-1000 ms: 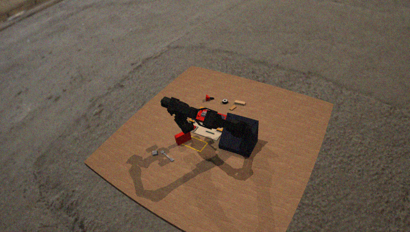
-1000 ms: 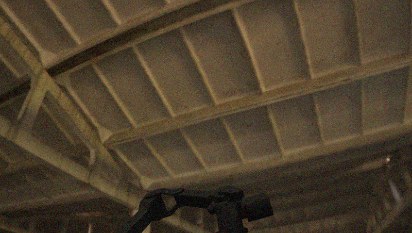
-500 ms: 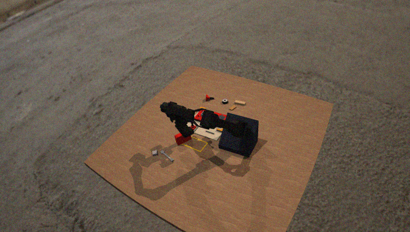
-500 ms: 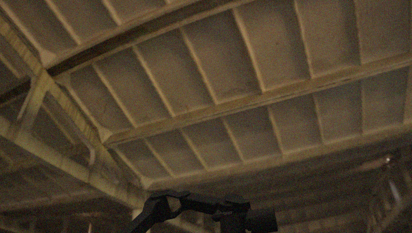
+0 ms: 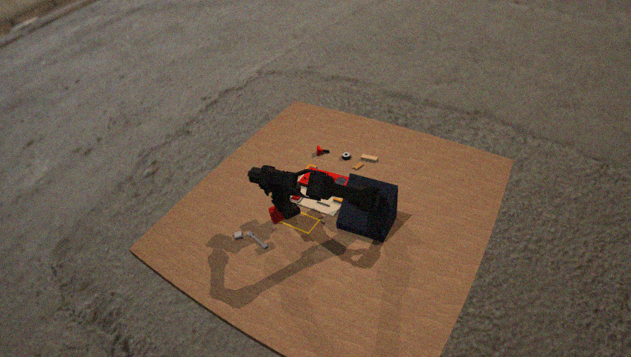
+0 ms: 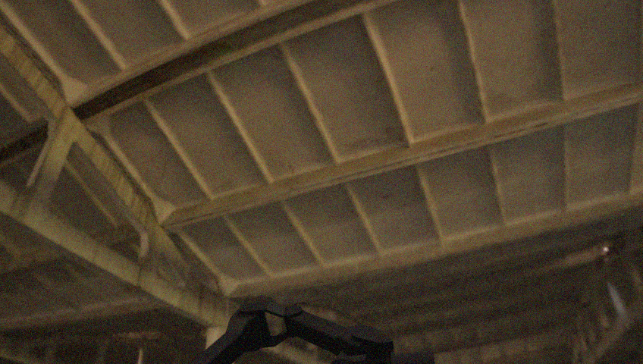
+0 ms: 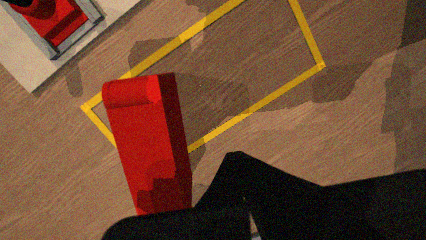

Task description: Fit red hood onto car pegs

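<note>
The red hood (image 5: 275, 214) (image 7: 147, 135) is on the table, at the left end of the yellow outline. It looks tipped up on a side; its corner holes are not visible. My gripper (image 5: 290, 213) (image 7: 233, 158) is shut and empty, low beside the hood. In the wrist view its dark fingers overlap the hood's near end; whether they touch it is unclear. The red chassis (image 5: 330, 173) sits behind the arm, which partly hides it. Its engine and pegs cannot be made out clearly. The exterior view shows only part of the arm against the ceiling.
A cream board (image 5: 330, 209) (image 7: 30, 70) carries a grey-framed red part (image 7: 62, 30). The yellow outline (image 5: 294, 227) (image 7: 220, 131) lies before it. A dark blue box (image 5: 369, 216) stands right. A grey wrench (image 5: 257, 239) and grey block (image 5: 238, 234) lie front left; several small parts lie behind.
</note>
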Tool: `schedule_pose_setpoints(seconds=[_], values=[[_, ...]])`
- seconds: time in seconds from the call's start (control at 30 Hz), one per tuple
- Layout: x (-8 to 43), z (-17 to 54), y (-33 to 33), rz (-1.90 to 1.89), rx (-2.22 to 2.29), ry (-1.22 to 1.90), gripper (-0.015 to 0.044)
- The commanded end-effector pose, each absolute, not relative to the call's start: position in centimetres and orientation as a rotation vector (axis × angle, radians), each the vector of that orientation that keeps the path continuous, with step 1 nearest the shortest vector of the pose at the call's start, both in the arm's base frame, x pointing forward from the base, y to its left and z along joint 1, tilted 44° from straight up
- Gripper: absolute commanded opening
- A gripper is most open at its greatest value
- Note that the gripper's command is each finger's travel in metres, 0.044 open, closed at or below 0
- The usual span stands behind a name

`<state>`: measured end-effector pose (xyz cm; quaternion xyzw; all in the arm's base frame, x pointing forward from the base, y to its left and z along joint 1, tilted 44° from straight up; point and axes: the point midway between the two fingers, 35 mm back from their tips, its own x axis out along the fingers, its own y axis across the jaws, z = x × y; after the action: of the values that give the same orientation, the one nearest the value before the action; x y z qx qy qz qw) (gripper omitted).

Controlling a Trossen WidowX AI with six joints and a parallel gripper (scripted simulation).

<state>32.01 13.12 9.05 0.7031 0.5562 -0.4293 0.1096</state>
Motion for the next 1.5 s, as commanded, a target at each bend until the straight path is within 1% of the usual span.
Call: schedule_pose_setpoints(seconds=[0.0,1.47], values=[[32.1,8.9,13.2,-1.265,2.071,1.641,0.0000],[34.7,8.2,12.4,-1.264,2.070,1.639,0.0000]])
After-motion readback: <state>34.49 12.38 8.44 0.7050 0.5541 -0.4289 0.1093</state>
